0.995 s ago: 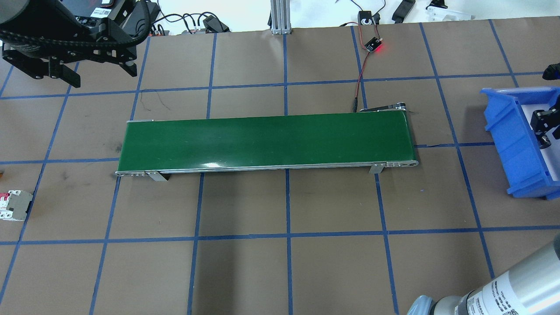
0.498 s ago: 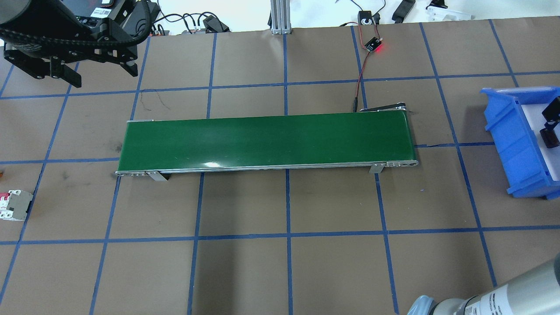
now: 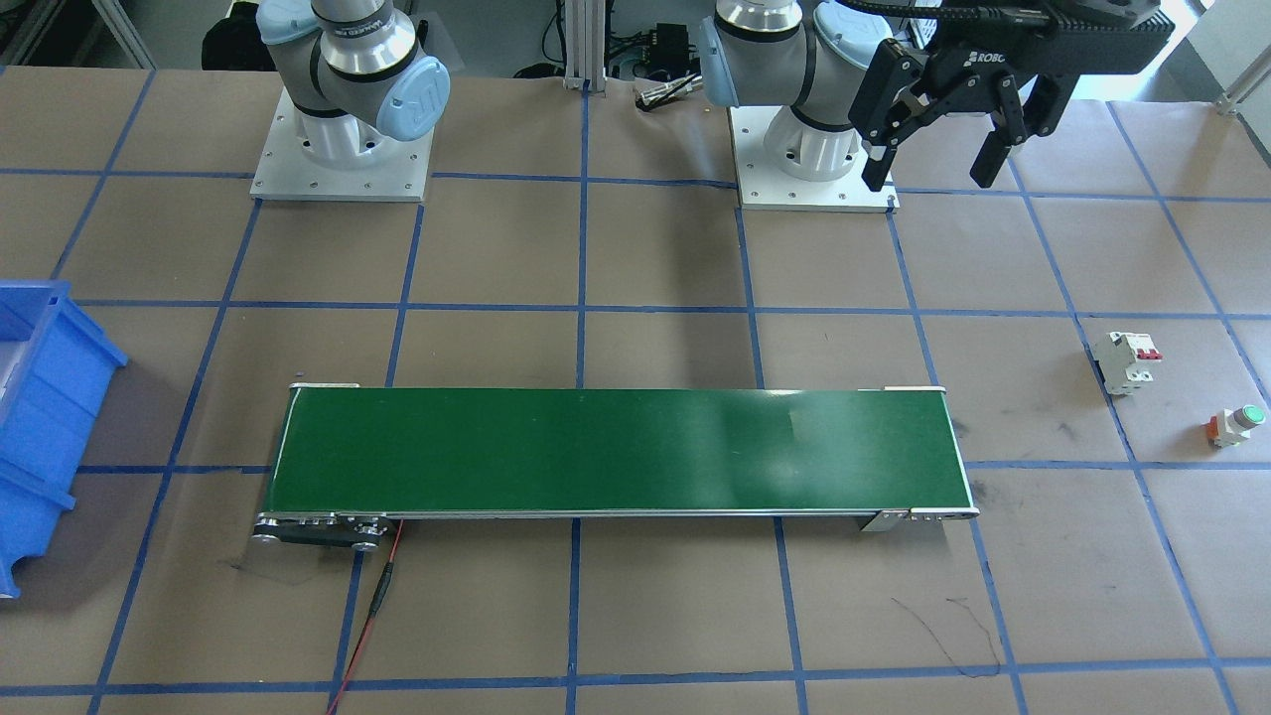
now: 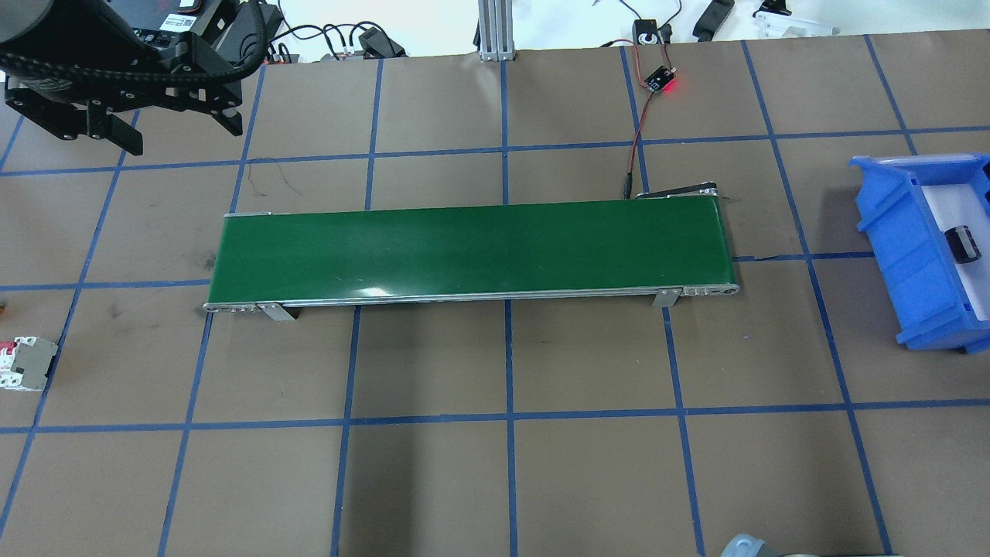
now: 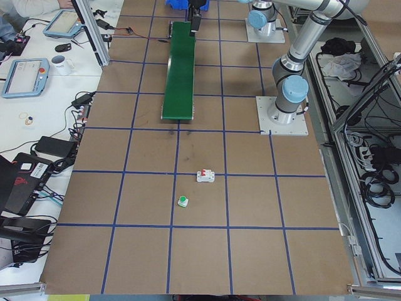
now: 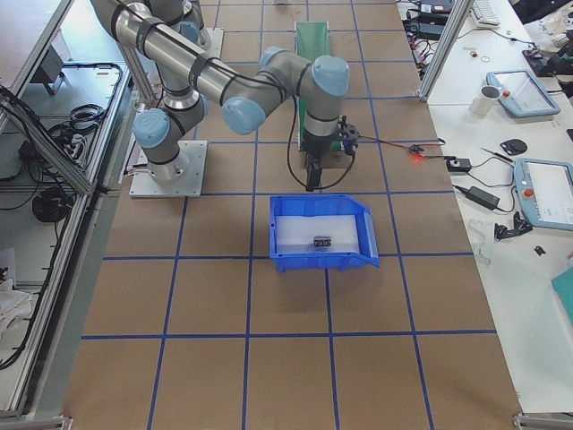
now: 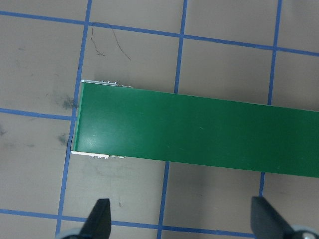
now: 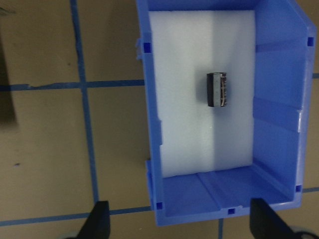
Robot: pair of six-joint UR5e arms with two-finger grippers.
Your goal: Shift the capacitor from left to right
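The capacitor (image 4: pixel 964 242), a small black cylinder, lies on white foam inside the blue bin (image 4: pixel 905 255) at the table's right end. It also shows in the right wrist view (image 8: pixel 217 89) and the exterior right view (image 6: pixel 322 242). My right gripper (image 8: pixel 180 214) is open and empty. It hangs high, over the bin's (image 8: pixel 279 99) wall on the conveyor side (image 6: pixel 313 175). My left gripper (image 4: pixel 178 131) is open and empty, raised near the table's left part (image 3: pixel 935 169). The left wrist view (image 7: pixel 182 214) shows its fingertips wide apart.
A green conveyor belt (image 4: pixel 472 251) runs across the table's middle. A white breaker with red switches (image 3: pixel 1127 362) and a green-capped push button (image 3: pixel 1236 425) stand at the left end. A red-lit board (image 4: pixel 659 77) with wires lies at the far edge.
My right gripper was down in the bin with the capacitor. It has let go, risen and left the overhead view; the capacitor now lies in the bin. The left arm has barely moved.
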